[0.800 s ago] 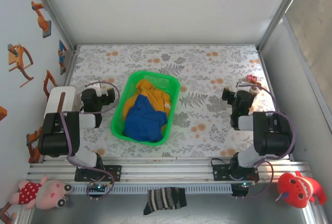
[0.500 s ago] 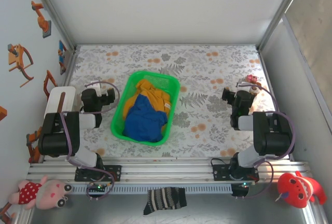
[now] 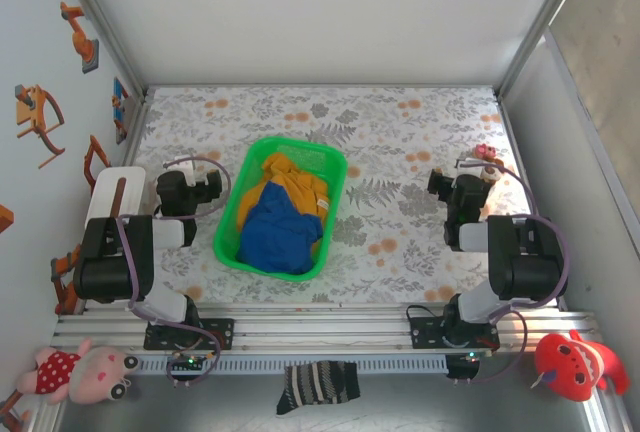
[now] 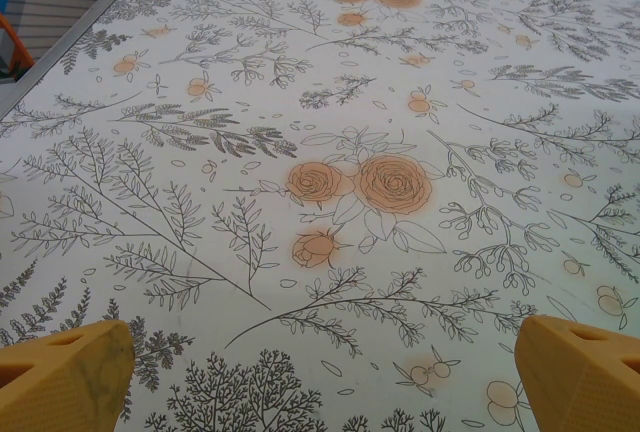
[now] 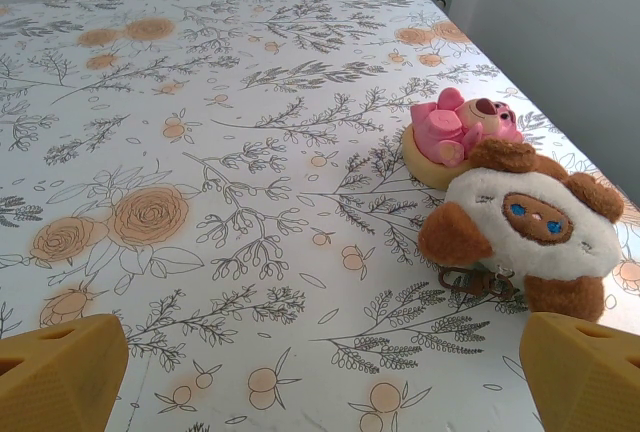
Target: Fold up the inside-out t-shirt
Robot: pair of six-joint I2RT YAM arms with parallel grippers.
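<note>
Mustard-yellow garment point(image 3: 292, 180) lay in the green basket point(image 3: 228, 220) on the tabletop point(image 3: 400, 132). By the right edge, pink plush point(image 5: 462, 124) sat beside brown-and-white plush point(image 5: 530, 224).

The whole floral table point(image 3: 400, 122) is viewed from above and behind the arm bases, facing down. Each wrist view is set low and close over the cloth, framed by the left gripper point(image 4: 320, 377) or the right gripper point(image 5: 320, 372). The plush toys point(image 5: 520, 217) at the right edge are shared between the right wrist and top views.
</note>
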